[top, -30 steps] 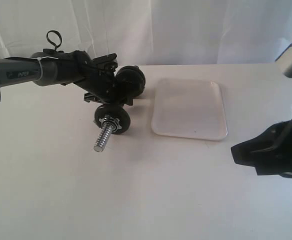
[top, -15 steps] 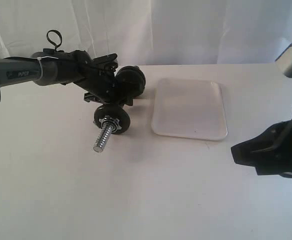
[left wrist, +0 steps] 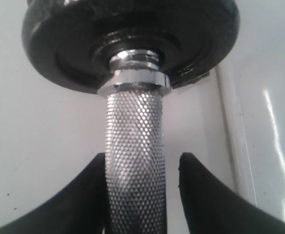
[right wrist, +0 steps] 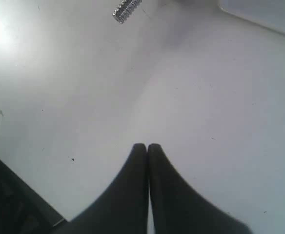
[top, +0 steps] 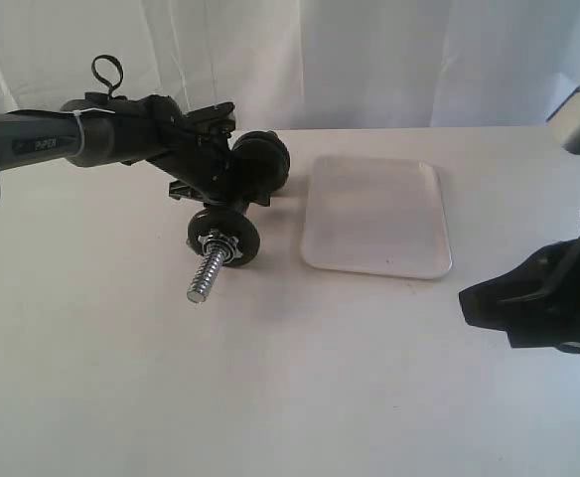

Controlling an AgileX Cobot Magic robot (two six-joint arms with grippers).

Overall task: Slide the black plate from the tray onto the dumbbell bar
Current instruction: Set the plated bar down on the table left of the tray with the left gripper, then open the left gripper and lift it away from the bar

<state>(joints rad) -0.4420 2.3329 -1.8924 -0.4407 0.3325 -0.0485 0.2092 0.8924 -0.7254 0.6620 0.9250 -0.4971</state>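
The dumbbell bar (top: pixel 207 276) lies on the white table, its threaded chrome end pointing toward the front. One black disc (top: pixel 223 237) with a silver collar nut sits on the near side, and more black discs (top: pixel 262 164) sit on the far end. The white tray (top: pixel 374 214) to the right of it holds no disc. My left gripper (top: pixel 218 184) straddles the knurled middle of the bar (left wrist: pixel 135 146); one finger touches it, the other stands off with a gap, so it is open. My right gripper (right wrist: pixel 147 146) is shut on nothing above bare table.
A white cloth backdrop hangs behind the table. The right arm's black body (top: pixel 538 293) fills the right front edge. The bar's threaded tip (right wrist: pixel 125 9) and a tray corner (right wrist: pixel 264 12) show far from the right gripper.
The left arm has stayed in place while its gripper opened a little; the dumbbell barely stirred. The right arm has not moved.
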